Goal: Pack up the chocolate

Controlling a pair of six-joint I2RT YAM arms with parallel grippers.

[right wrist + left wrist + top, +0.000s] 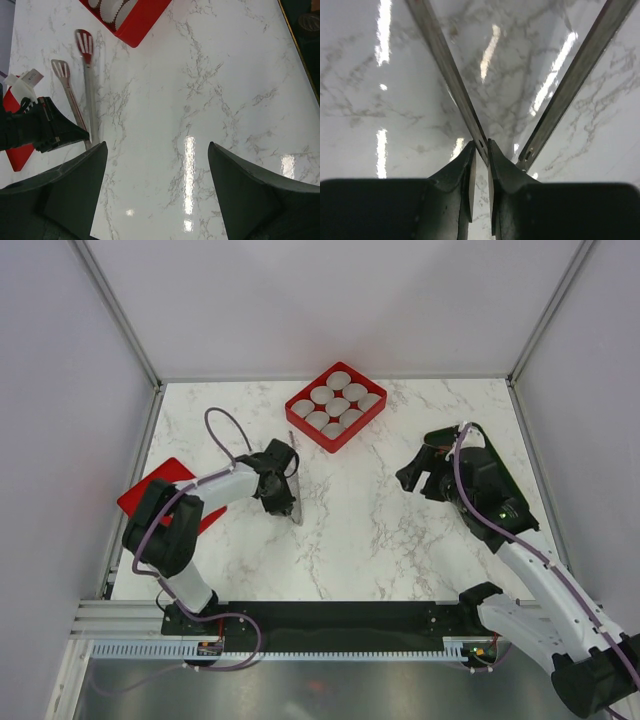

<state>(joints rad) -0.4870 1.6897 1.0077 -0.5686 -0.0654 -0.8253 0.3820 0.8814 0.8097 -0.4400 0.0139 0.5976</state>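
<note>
Chocolate pieces show in the dark tray at the right. Long metal tweezers (291,440) lie left of centre on the marble table. My left gripper (283,505) is down over their near end. In the left wrist view it (482,150) is shut on one arm of the tweezers (447,70), whose two arms spread in a V ahead. A red box (372,412) holding several white paper cups (337,405) stands at the back centre. My right gripper (415,480) hovers open and empty at the right; it shows in the right wrist view (156,147) over bare marble, with the tweezers (88,80) to its left.
A flat red tray (150,490) lies at the left edge, partly hidden by my left arm; its corner shows in the right wrist view (15,155). The red box corner (137,22) is at the top of that view. White walls enclose the table.
</note>
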